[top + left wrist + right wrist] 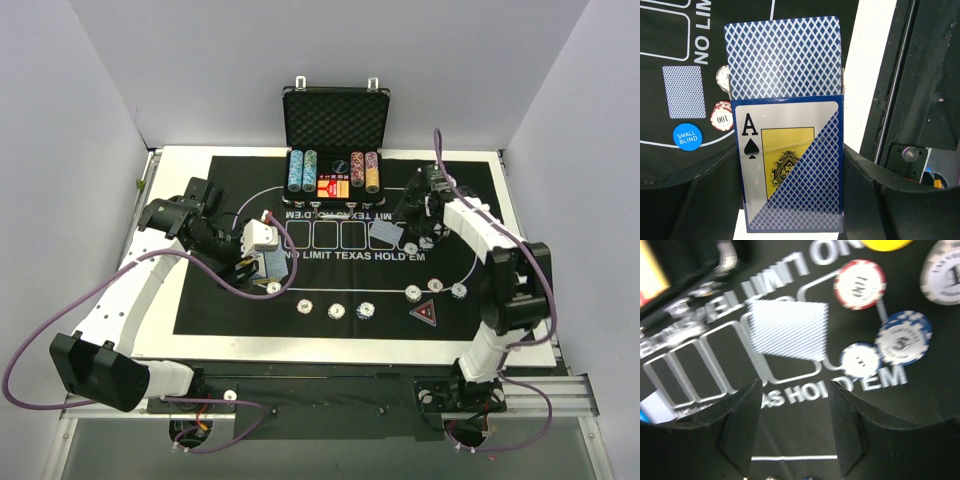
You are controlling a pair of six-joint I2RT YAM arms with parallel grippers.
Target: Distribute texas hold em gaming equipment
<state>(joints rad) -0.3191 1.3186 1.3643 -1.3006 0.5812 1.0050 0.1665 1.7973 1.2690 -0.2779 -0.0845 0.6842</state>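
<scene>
Clamping blue-and-white ace-of-spades deck box (792, 165) from both sides: left fingers (862, 185), closed tight on it above the black white-lettered mat (330, 328); one blue-diamond-backed playing card (782, 55) protruding from box top. Hovering half open, empty: right fingers (742, 425), over same mat; second blue-backed card (787, 330) lying flat just ahead of the tips, apart from them; red-striped poker chip (860, 284) and blue-striped poker chip (903, 337) to its right.

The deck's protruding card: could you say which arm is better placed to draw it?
Probably the right: the right gripper is open and empty above the mat, while the left gripper holds the deck.
</scene>
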